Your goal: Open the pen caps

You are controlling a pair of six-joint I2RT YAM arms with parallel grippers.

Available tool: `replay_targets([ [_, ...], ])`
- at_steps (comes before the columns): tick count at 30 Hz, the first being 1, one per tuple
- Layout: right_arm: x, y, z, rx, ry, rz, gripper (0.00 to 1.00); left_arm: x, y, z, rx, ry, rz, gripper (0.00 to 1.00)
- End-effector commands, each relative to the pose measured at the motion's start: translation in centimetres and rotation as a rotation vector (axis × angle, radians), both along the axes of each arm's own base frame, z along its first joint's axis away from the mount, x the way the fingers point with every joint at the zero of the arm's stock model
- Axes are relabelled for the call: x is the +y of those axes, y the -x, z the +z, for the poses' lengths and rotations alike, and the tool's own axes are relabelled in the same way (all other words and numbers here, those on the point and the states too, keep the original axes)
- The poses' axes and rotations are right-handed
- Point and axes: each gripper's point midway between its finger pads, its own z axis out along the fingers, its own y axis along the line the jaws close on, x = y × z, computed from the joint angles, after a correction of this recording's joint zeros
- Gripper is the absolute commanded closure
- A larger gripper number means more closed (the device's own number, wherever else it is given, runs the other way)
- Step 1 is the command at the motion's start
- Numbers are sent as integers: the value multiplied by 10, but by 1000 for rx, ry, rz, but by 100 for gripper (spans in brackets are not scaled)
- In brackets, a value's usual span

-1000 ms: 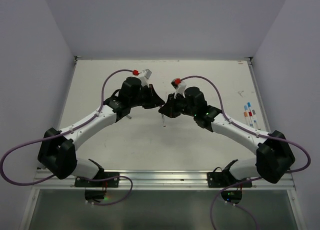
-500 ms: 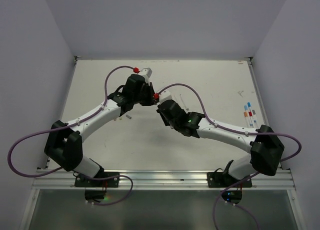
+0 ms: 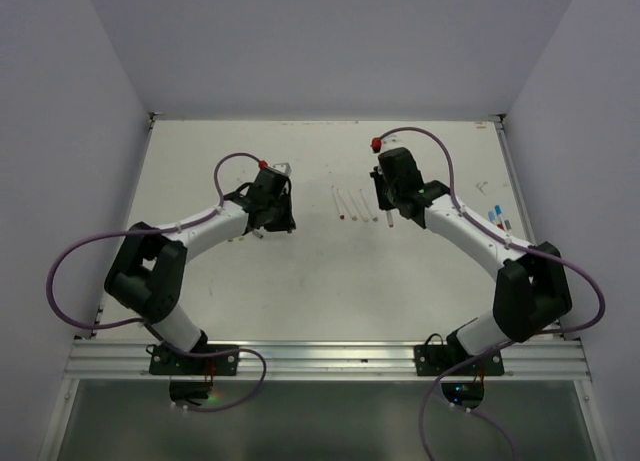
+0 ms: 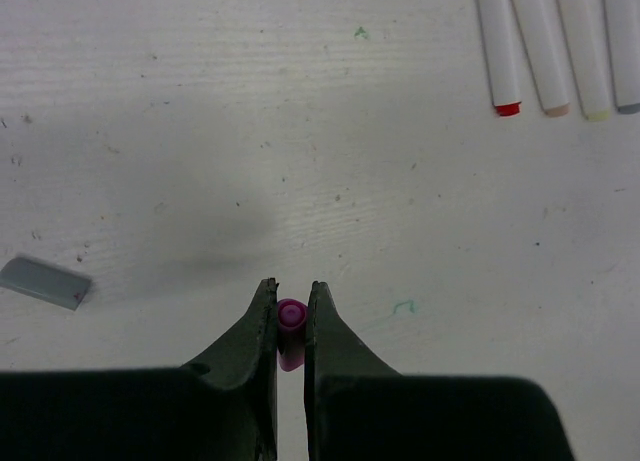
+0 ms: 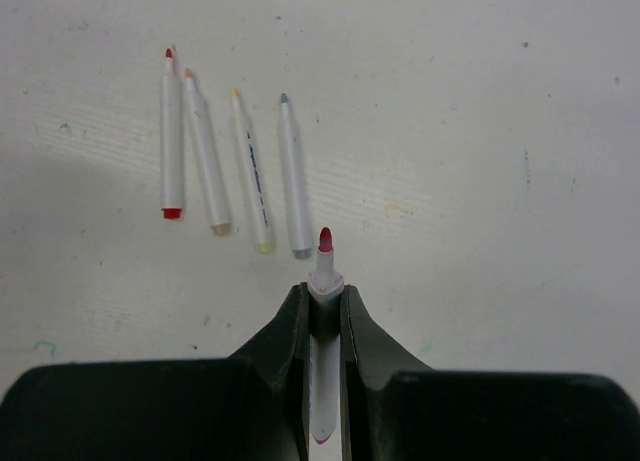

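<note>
The left gripper (image 4: 290,301) hangs low over the tabletop (image 3: 300,281), left of its middle, with its two dark fingers almost closed and pinching a small pink cap (image 4: 290,329) between their tips. The cap's round open end faces away from the wrist, and the cap carries no pen. A grey pen cap lies on the bare surface off to that gripper's left. The right gripper (image 5: 324,296) sits right of the middle, toward the far edge, its fingers nearly together and clamped on a thin white pen (image 5: 325,281). That pen runs lengthwise between the fingers, and its bare reddish-pink tip pokes out just past them. Between the two grippers, nearer the right one, four pens (image 5: 250,171) lie side by side on the tabletop. All four are uncapped, with their points toward the far edge and their coloured ends, red, peach, yellow and grey, toward the near edge. Close to the right edge of the tabletop a few more capped pens (image 3: 499,221) lie together, well apart from both grippers.
</note>
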Motion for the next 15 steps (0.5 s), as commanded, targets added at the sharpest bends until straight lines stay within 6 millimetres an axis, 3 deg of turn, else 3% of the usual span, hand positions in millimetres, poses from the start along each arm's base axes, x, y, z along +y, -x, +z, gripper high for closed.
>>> replay_targets([
  [1, 2, -18, -4, 19, 5, 49, 100, 10, -8, -9, -7, -56, 30, 100],
  [9, -14, -45, -38, 103, 47, 11, 100, 40, -12, -26, 5, -198, 114, 100],
  [15, -4, -59, -57, 134, 26, 30, 100, 58, -8, -43, 54, -228, 157, 100],
])
